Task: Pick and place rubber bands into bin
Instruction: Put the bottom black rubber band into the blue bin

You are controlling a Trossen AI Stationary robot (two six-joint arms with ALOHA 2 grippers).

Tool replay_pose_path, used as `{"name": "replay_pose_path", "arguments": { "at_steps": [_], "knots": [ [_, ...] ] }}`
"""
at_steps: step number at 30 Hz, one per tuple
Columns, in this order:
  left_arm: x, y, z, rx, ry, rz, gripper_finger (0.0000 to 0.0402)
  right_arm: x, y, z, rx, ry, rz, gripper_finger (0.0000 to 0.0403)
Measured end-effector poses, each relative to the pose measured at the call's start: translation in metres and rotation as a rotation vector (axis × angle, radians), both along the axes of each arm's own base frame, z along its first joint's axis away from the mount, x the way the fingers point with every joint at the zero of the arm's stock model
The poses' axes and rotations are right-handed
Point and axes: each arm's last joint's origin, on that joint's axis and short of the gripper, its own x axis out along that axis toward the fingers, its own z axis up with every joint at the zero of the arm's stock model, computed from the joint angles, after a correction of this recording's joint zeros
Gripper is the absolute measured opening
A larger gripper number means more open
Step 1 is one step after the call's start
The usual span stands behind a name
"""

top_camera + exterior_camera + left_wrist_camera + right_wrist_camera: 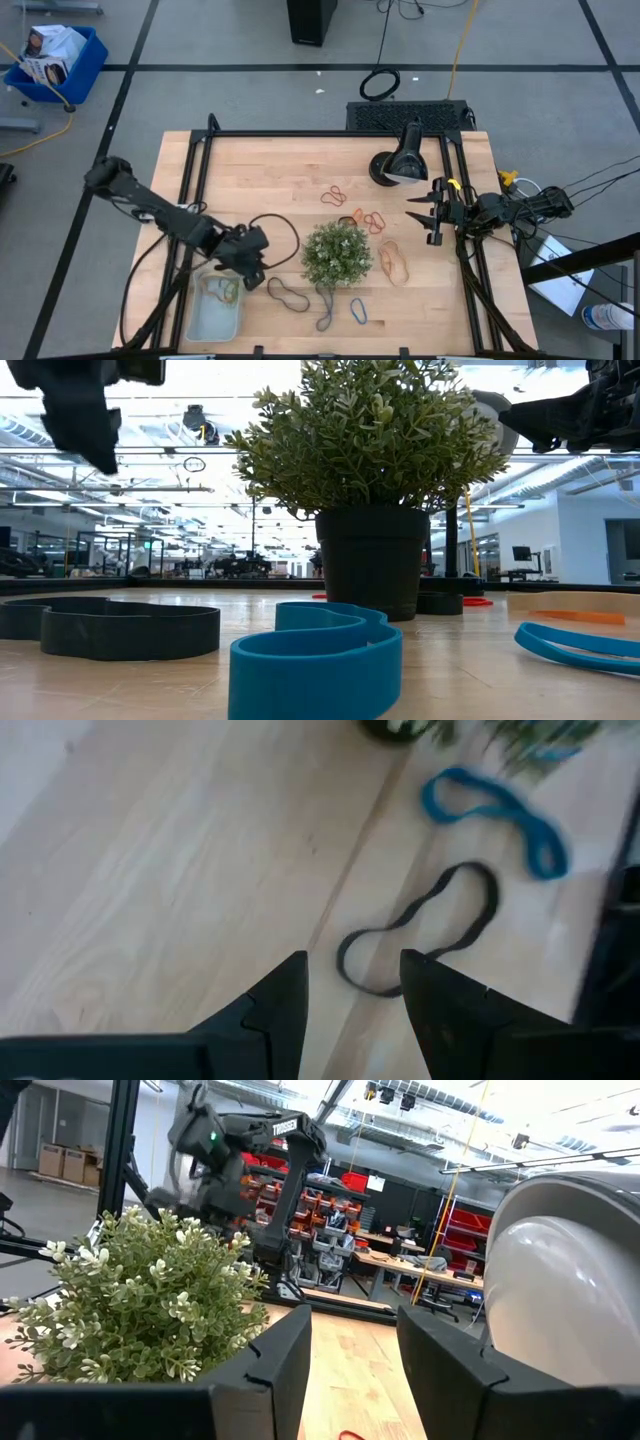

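Observation:
Rubber bands lie loose on the wooden table around a potted plant: a dark one, a grey one, a blue one, a tan one and orange-red ones. The pale blue bin stands at the near left with a band inside. My left gripper hangs open above the table between the bin and the dark band, with nothing between its fingers. My right gripper waits open at the right edge, pointing level toward the plant.
A black lamp-like object with a pale dome stands at the far right of the table. A black frame rail runs along the left side. In the low view a blue band and a dark band lie in front of the plant pot.

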Motion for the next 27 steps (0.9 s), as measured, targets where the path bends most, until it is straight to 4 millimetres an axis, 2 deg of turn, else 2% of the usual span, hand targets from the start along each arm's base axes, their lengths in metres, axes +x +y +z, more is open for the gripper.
{"name": "replay_pose_path", "arguments": {
  "at_steps": [4,10,20,27],
  "knots": [
    [0.013,-0.004,-0.019,-0.029,0.078,-0.062,0.0166,0.0,0.0,0.0,0.0,0.0,0.0,0.0146],
    [0.033,-0.016,-0.041,-0.036,0.057,-0.126,0.0166,0.0,0.0,0.0,0.0,0.0,0.0,0.0146],
    [0.041,-0.022,-0.081,-0.057,0.227,-0.081,0.0166,0.0,0.0,0.0,0.0,0.0,0.0,0.0146],
    [0.042,-0.022,-0.092,-0.038,0.269,-0.079,0.0166,0.0,0.0,0.0,0.0,0.0,0.003,0.0146]
  ]
}}
